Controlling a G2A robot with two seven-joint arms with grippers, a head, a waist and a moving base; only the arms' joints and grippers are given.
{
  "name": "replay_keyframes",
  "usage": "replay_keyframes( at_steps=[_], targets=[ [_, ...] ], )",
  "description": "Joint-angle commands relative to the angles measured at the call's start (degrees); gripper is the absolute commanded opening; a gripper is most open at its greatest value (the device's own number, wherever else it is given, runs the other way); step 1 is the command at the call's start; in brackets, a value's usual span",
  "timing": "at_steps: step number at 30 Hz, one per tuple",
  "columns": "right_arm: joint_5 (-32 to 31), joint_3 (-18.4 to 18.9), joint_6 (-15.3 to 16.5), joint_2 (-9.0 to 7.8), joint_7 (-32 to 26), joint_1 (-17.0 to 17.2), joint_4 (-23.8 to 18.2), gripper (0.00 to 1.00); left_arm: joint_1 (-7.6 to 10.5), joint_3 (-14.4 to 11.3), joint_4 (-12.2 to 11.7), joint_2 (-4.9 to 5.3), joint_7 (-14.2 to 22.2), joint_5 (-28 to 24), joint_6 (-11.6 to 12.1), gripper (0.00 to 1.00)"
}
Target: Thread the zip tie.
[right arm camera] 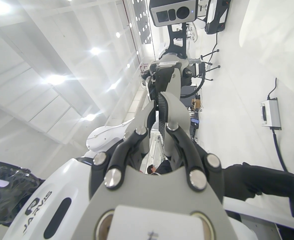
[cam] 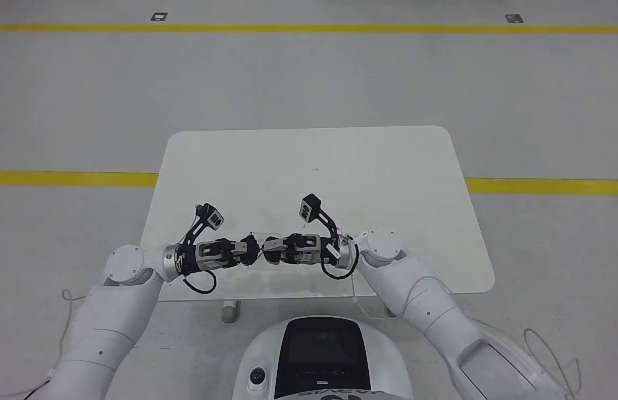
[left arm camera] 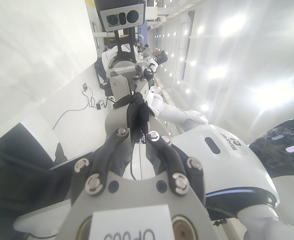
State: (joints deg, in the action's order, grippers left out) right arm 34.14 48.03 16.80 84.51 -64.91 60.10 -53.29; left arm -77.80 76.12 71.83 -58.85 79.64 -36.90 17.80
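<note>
Over the near edge of the white table (cam: 309, 170), my two grippers meet tip to tip. The left gripper (cam: 251, 250) comes in from the left and the right gripper (cam: 277, 247) from the right. In the left wrist view my left gripper (left arm camera: 136, 116) is shut, and a thin black zip tie (left arm camera: 123, 102) sticks out sideways where its tips touch the right gripper (left arm camera: 136, 93). In the right wrist view the right gripper (right arm camera: 162, 101) has its fingers pressed together, facing the left gripper (right arm camera: 159, 81). The tie's part between the pads is hidden.
Both arms hover well above the table's front edge, elbows out to either side. The rest of the tabletop stretches away beyond the grippers. Grey floor with yellow lines (cam: 549, 186) surrounds the table.
</note>
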Motion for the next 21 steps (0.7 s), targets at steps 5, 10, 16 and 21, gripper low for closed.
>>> replay_keyframes(
  at_steps=[5,10,16,21],
  targets=[
    [-0.12,0.06,0.17,-0.01,0.22,0.05,-0.02,0.0,0.0,0.0,0.0,0.0,0.0,0.0,0.0,0.34],
    [-0.15,0.15,0.36,-0.03,0.3,0.1,-0.12,0.0,0.0,0.0,0.0,0.0,0.0,0.0,0.0,1.0],
    [0.16,0.61,0.74,-0.12,0.71,0.3,-0.23,0.0,0.0,0.0,0.0,0.0,0.0,0.0,0.0,1.0],
    [0.51,1.08,1.1,-0.2,1.44,0.63,-0.39,0.0,0.0,0.0,0.0,0.0,0.0,0.0,0.0,1.0]
  ],
)
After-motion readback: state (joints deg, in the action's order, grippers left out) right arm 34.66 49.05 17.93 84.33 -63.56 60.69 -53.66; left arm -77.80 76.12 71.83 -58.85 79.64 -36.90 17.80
